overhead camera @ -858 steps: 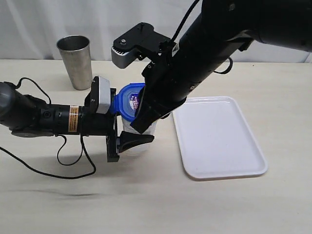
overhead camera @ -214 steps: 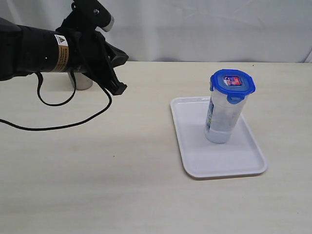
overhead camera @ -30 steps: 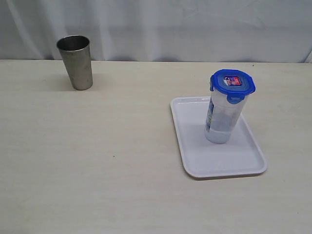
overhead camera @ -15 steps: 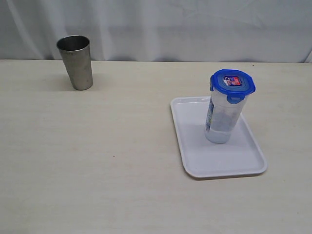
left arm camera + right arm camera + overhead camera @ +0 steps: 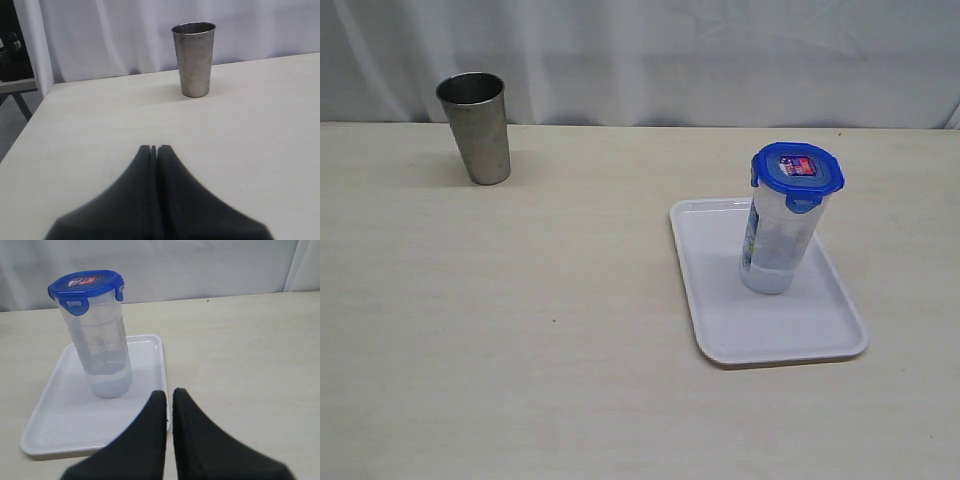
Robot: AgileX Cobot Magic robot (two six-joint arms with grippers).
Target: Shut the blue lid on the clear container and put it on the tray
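Note:
The clear container (image 5: 777, 243) stands upright on the white tray (image 5: 765, 330), with the blue lid (image 5: 797, 168) sitting on its rim, tabs folded down. The right wrist view shows the same container (image 5: 102, 350), lid (image 5: 86, 282) and tray (image 5: 60, 425) beyond my right gripper (image 5: 169, 392), whose jaws are shut with only a thin slit and hold nothing. My left gripper (image 5: 155, 148) is shut and empty over bare table, pointing toward the steel cup (image 5: 194, 57). Neither arm appears in the exterior view.
A grey stainless-steel cup (image 5: 475, 127) stands at the far left of the table. A white curtain hangs behind the table. The table's left edge and a dark stand (image 5: 15, 85) show in the left wrist view.
None over the last second. Earlier, both arms held the container and lid beside the tray; by 7 s ago it stood closed on the tray and the left arm was pulling back.

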